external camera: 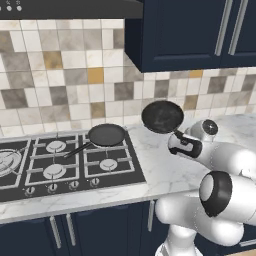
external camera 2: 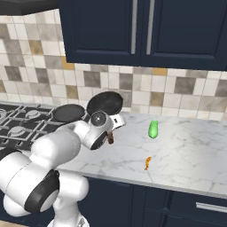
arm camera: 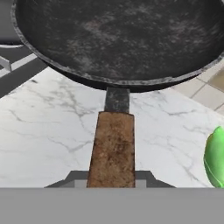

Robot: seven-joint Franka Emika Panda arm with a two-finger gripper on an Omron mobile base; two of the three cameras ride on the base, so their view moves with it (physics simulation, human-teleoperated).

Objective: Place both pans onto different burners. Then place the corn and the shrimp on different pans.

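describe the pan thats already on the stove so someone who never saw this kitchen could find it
Start at the black cooktop set into the marble counter. On its back right burner sits a round, shallow black pan, its long black handle pointing towards the front left. The other pan has a brown wooden handle and is held up in the gripper, above the counter.

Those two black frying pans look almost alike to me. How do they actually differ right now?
The pan with the black handle sits on the cooktop over a rear burner; the pan with the wooden handle is lifted above the marble counter, tilted, with the gripper clamped on its handle. One handle is thin and black, the other brown. Both are round, shallow, black, similar in size and empty.
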